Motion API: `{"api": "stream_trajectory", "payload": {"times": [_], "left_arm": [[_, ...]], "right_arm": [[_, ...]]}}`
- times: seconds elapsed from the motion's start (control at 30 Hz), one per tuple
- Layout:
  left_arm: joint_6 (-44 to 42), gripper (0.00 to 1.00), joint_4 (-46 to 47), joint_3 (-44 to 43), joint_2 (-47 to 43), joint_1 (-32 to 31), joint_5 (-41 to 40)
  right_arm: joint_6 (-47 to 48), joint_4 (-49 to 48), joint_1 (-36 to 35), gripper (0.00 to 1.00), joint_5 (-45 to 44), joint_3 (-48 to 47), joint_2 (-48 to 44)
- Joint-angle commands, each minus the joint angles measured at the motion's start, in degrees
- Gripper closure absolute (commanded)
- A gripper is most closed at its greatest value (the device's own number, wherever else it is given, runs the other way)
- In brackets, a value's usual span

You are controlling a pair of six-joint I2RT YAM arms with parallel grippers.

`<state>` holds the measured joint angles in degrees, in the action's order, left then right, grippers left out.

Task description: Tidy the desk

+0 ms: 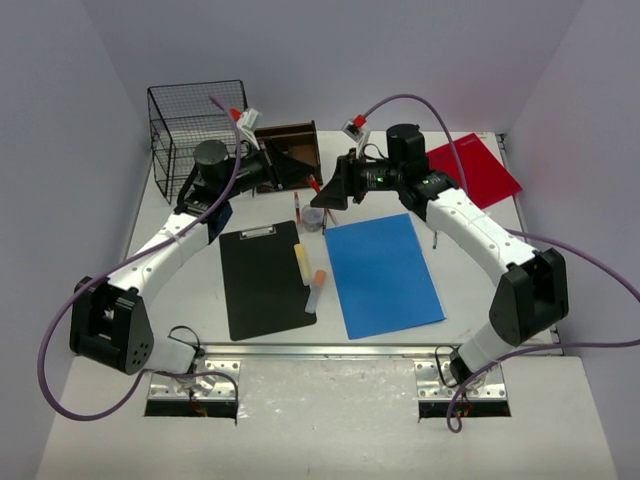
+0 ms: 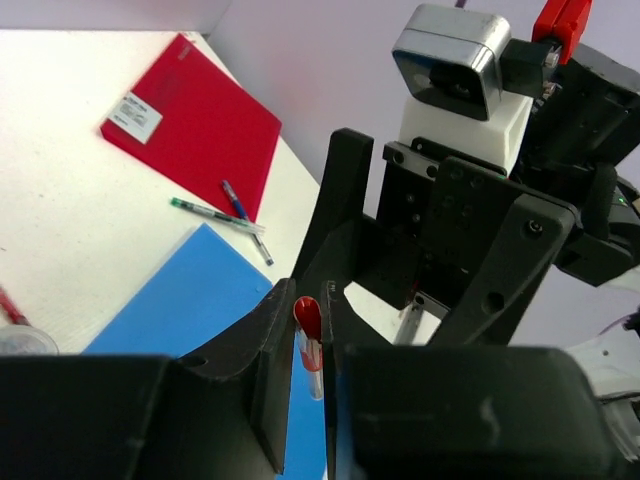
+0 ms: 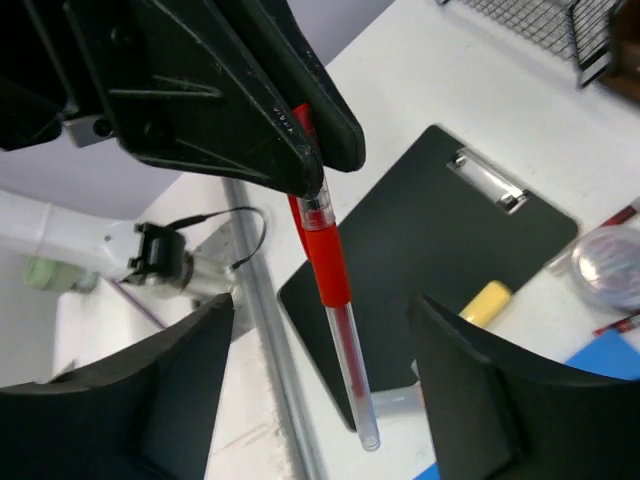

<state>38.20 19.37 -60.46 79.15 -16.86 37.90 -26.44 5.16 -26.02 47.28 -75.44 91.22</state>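
Observation:
The desk [image 1: 470, 255] is a white tabletop with a silver rail [image 1: 330, 350] along its front. My left gripper [image 1: 306, 180] is shut on a red pen [image 1: 315, 186] and holds it in the air above the back middle of the desk. In the left wrist view the pen's red end [image 2: 307, 318] sits pinched between my fingers [image 2: 262, 350]. My right gripper [image 1: 328, 190] faces it, open. In the right wrist view the pen [image 3: 335, 300] hangs between the spread right fingers [image 3: 190, 380], touching neither, and the left gripper [image 3: 300, 150] clamps its top.
A black clipboard [image 1: 262, 280] has a yellow piece and a pale piece [image 1: 313, 298] with an orange end at its right edge. A blue folder [image 1: 382, 275], a red folder [image 1: 472, 168], a wire basket [image 1: 195, 135], a wooden organizer [image 1: 290, 150], a small clear round container [image 1: 313, 218] and loose pens [image 2: 215, 212] lie around.

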Motion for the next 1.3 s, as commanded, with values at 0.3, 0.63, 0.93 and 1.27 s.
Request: {"api": "stream_trajectory", "payload": {"times": [0.3,0.63,0.93,1.27], "left_arm": [[-44.7,1.0,-11.12,-18.23,7.38,-0.65,-38.9],[-54.3,1.0,4.94,-25.71,23.02,0.78,-46.45],[-49.85,1.0,6.04,-33.86,34.3,2.68,-47.3],[-46.61,1.0,4.71,-33.62,37.95,4.09,-47.04]], "right_arm": [[14.0,12.14,9.61,0.01,-9.91,3.45,-4.16],[18.26,12.88,14.17,0.01,-13.76,8.81,-6.04],[19.6,12.73,15.03,0.01,-14.07,11.12,-6.23],[20.11,12.33,15.3,0.01,-21.17,10.66,-4.62]]}}
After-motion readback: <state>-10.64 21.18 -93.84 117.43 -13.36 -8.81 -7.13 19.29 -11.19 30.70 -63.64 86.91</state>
